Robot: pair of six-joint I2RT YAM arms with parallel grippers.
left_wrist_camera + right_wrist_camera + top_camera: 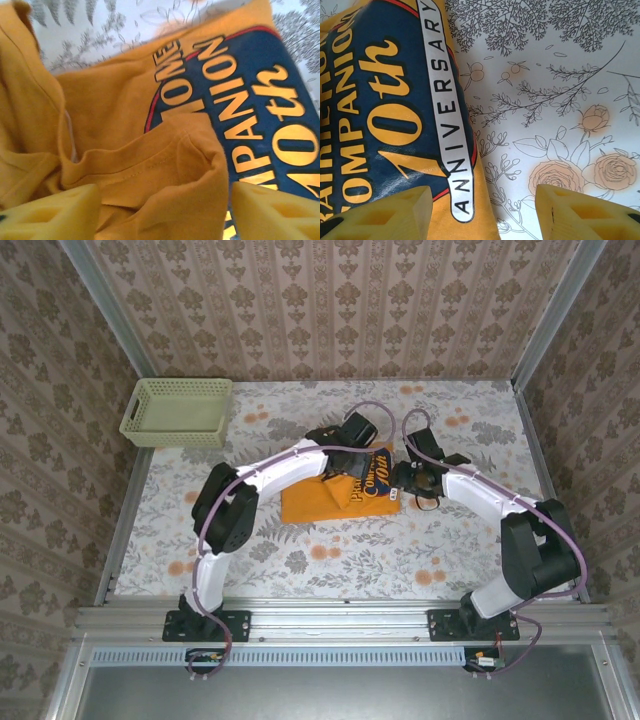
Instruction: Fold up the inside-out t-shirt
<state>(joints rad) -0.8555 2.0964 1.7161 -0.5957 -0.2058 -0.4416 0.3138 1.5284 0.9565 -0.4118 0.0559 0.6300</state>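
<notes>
Item 1: inside-out t-shirt (318,500). Orange-yellow cotton, partly folded, at the middle of the table (300,565), well apart from every edge. The printed panel (380,115), dark blue with "10th" and "ANNIVERSARY", faces up on the shirt's right part; the left part is plain orange. A rumpled sleeve fold (165,165) with a stitched hem lies across the print.

Item 2: left gripper (162,212). Over the shirt's middle, jaws standing well apart. The sleeve fold lies between them, unpinched. Holds nothing.

Item 3: right gripper (482,210). At the shirt's right edge, jaws apart, one finger over cloth and the other over bare table. Holds nothing.

Item 4: mesh basket (175,438). Pale green, at the far left corner of the table, well apart from the shirt. Contents: none seen from above.

Step in hand (judged): taking hold for the next fold.

Handling notes:
- The left jaws should close low on the hem and catch that layer alone, not the bunch beneath.
- The right gripper should work a finger under the shirt's edge before shutting, or it will pinch only air.
- Both should lift together and level, carry the cloth over, and lay it flat with the edges matched.

Risk: soft cotton slips and drags the lower layers, spoiling the fold.
</notes>
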